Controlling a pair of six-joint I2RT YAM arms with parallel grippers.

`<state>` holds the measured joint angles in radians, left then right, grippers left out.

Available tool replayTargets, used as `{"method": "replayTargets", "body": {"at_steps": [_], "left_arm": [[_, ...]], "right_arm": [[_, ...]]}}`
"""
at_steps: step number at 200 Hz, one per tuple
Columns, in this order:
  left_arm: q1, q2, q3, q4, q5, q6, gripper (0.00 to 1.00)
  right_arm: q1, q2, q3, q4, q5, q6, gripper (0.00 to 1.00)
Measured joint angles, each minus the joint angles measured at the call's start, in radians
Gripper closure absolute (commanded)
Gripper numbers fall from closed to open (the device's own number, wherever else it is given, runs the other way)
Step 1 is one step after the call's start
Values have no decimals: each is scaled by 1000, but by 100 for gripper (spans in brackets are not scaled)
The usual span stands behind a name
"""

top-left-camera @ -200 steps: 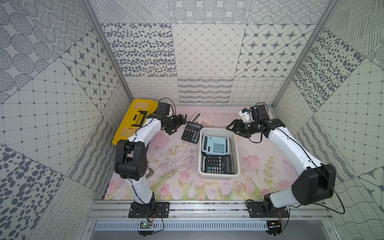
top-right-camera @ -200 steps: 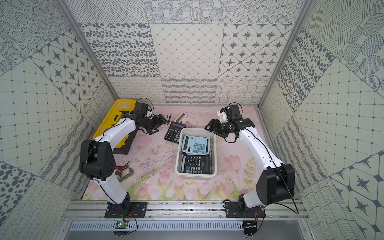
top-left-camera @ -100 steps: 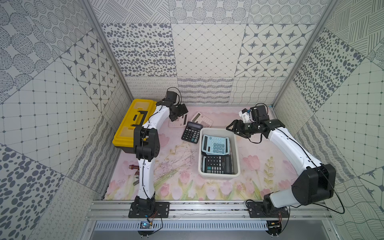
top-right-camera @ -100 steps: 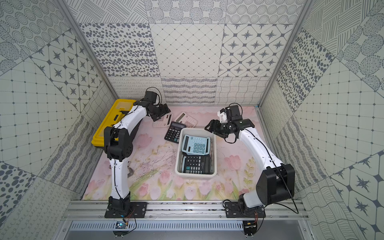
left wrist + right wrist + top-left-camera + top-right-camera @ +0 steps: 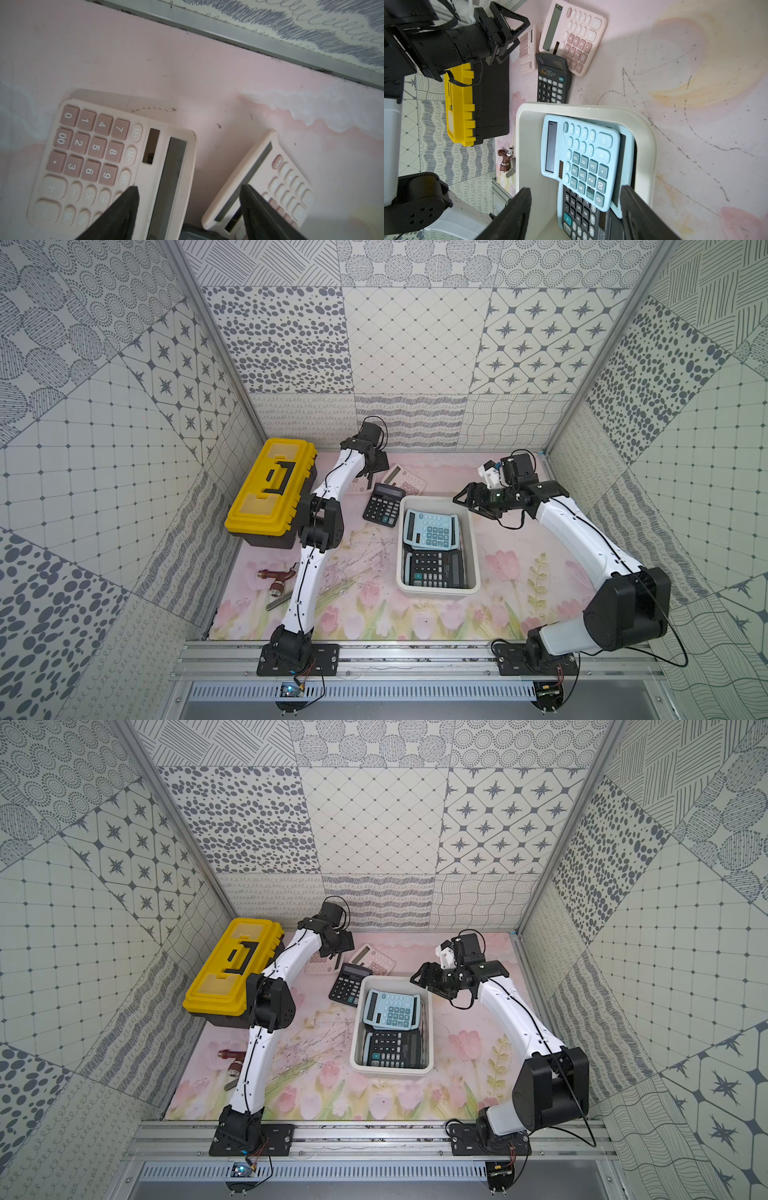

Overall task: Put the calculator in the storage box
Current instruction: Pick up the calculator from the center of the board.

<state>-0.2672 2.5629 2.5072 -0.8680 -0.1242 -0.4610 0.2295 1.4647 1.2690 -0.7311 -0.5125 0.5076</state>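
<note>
Pink, the calculator point(image 5: 112, 158) lies at the far edge of the table point(image 5: 187, 62) beneath the left pincer point(image 5: 188, 187), spread and empty. A second pink calculator point(image 5: 276, 182) and a black calculator point(image 5: 550, 83) lie just beside it. The right pincer point(image 5: 575, 188), likewise spread, hangs over the storage box point(image 5: 648, 133).

A: What does the robot look like?
B: Left arm point(image 5: 301, 593) and right arm point(image 5: 577, 526): white rounded shells, black joints, thin black cables. Left gripper point(image 5: 188, 187) and right gripper point(image 5: 575, 188): black wedge-shaped fingers point(image 5: 512, 216).
</note>
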Motion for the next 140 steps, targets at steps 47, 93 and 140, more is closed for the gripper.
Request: {"method": "replayTargets", "body": {"at_steps": [47,93,140], "left_arm": [[-24,44,17,-5,-108,42,35],[-45,92,48,-11,-173,71,50],[-55,103,64,-25,-205,86,65]], "right_arm": [[-22,0,-36,13,-13,-3,27],[-35,-26,-58,26,-29,-3,27],[-46,-48,-79,37,-42,-3,27]]}}
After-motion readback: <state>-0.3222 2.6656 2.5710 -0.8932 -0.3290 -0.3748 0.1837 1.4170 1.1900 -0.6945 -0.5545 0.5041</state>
